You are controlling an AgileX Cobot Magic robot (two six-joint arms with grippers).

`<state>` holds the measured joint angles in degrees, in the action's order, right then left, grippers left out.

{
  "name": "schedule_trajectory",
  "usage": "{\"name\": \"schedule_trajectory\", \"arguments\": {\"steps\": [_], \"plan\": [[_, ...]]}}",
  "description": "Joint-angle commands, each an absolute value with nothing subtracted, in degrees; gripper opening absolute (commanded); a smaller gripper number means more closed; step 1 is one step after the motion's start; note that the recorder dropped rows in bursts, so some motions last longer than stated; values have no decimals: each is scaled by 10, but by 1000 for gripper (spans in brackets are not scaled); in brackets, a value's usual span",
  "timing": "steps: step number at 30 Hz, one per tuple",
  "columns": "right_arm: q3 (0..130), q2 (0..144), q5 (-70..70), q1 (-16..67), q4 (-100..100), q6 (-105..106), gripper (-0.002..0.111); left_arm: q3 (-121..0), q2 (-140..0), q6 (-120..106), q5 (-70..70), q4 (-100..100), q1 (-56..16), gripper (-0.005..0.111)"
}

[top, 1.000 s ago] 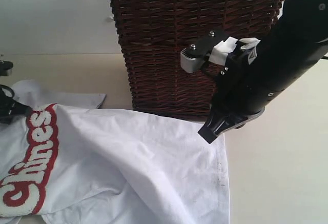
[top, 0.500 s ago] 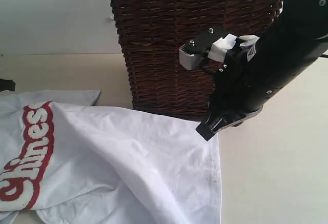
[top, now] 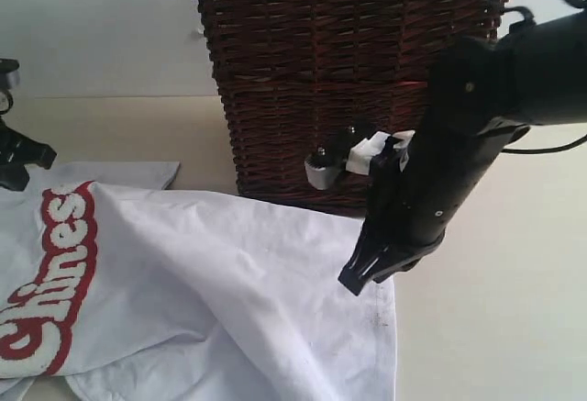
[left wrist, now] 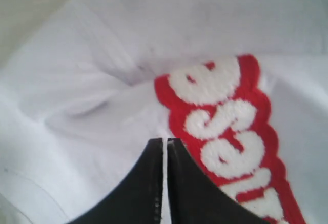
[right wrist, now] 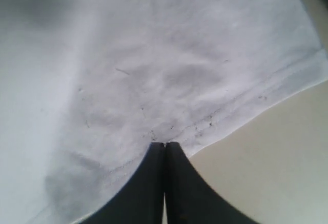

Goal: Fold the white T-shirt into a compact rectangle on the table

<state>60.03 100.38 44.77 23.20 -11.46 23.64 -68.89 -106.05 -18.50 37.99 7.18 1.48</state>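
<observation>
Bench (top: 495, 328): pale cream, with open surface to the right of the shirt and at the far left beside the basket.

Wicker basket (top: 303, 71): dark brown with lace trim, standing at the far centre. Its near base meets the shirt's far edge.

White T-shirt (top: 229, 300): spread rumpled over the near left of the bench, running out of view at the left and near edges. Its right hem (right wrist: 266, 90) is dotted with dark specks. The red-outlined lettering (top: 55, 272) lies at the left.

Right end effector (top: 351, 284): clenched, tips held above the shirt's far right corner just inside the hem. It is not pinching the cloth.

Left end effector (left wrist: 165, 144): clenched, poised over the lettering. Only a hairline gap shows between the jaws, and no cloth is seen in it.
</observation>
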Motion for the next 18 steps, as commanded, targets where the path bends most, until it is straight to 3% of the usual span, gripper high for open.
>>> {"name": "schedule_trajectory", "arguments": {"steps": [1, 9, 18], "plan": [[604, 1029, 412, 233, -100, 220, 0, -633, -1024, -203, 392, 123, 11, 5], [604, 1090, 405, 233, -49, 156, 0, -560, -969, -256, 403, 189, 11, 5], [604, 1155, 427, 292, 71, 69, 0, -524, -907, -266, 398, 219, 11, 5]]}}
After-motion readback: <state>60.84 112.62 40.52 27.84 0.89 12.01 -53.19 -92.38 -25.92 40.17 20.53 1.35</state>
